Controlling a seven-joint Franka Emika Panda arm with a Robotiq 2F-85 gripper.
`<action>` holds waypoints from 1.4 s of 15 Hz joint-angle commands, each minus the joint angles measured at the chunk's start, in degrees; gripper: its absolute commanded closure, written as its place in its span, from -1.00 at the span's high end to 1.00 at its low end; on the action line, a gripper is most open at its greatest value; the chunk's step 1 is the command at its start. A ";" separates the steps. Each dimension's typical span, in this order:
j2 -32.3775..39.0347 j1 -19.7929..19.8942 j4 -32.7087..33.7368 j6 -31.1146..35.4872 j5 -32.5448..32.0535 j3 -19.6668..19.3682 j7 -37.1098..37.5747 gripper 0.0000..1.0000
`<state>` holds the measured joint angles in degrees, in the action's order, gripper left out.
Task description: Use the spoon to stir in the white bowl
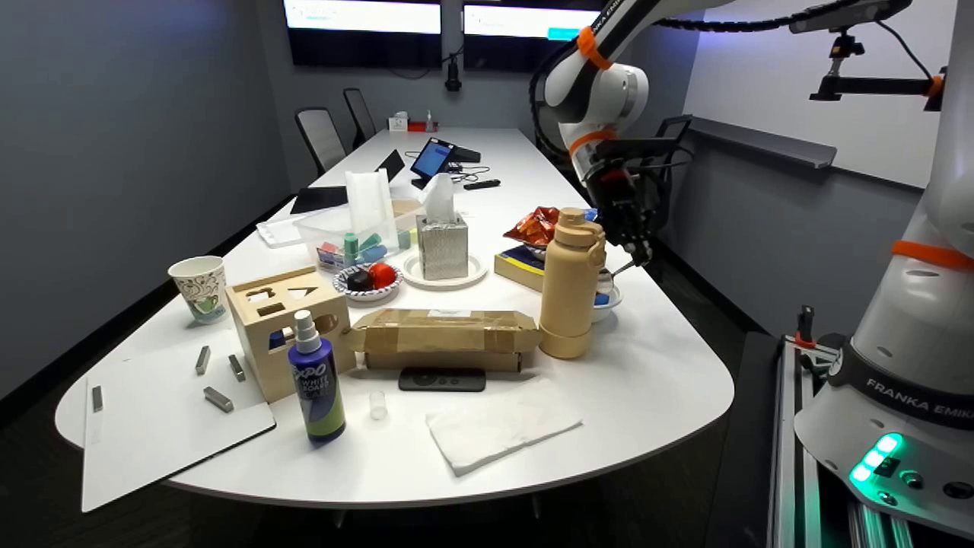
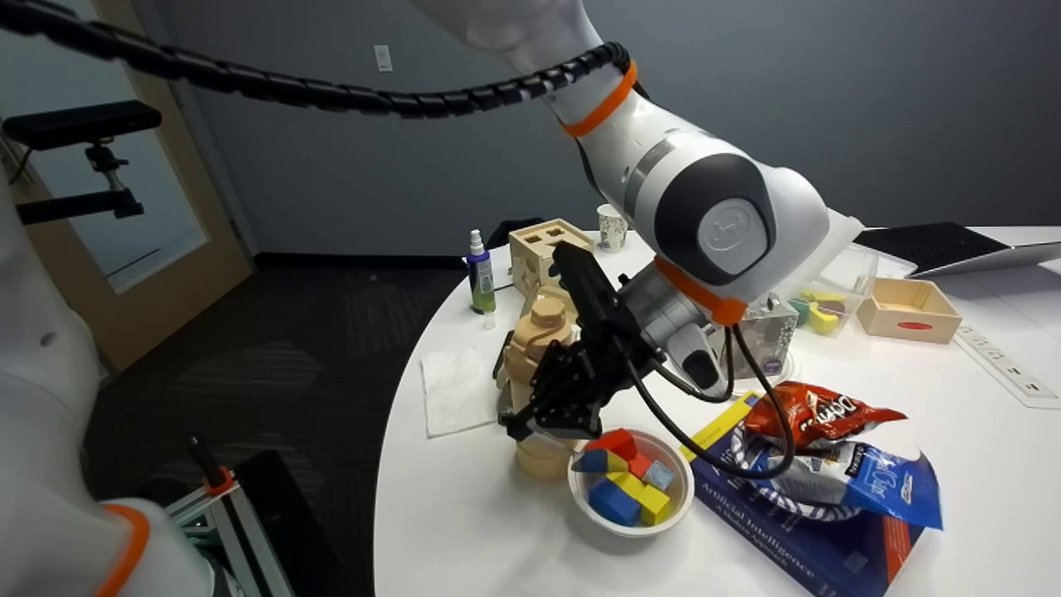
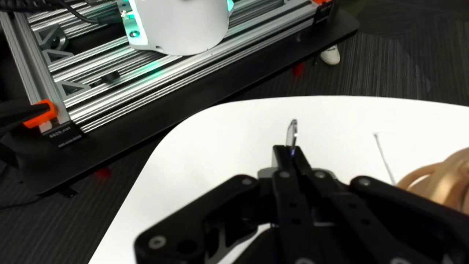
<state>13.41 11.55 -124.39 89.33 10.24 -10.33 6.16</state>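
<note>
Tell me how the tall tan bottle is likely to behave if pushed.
Pushed near the top, the tan bottle would probably tip, since it stands tall on a small base. On its side, its rounded body would likely roll. Its smooth, undented wall suggests a stiff shell.

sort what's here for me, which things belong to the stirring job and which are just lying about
The job: spoon, held in the gripper; white bowl with colored blocks inside.

Lying about: tan water bottle; Expo whiteboard cleaner; Artificial Intelligence textbook; Doritos bag; wooden shape sorter; tissue box; patterned paper cup.
</note>
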 commanded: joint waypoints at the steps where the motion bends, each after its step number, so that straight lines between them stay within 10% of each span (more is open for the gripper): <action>1: -1.50 -0.80 -0.60 4.71 -1.60 -1.08 6.24 -0.98; 6: -0.03 -1.48 0.87 1.21 -6.43 -1.27 13.77 -0.98; 13: 1.60 -0.74 1.90 -7.46 -4.65 0.56 1.25 -0.98; 21: 1.58 -2.20 1.80 -1.23 -5.51 0.26 7.39 -0.98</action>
<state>15.10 10.36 -123.51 86.64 5.79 -9.34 9.14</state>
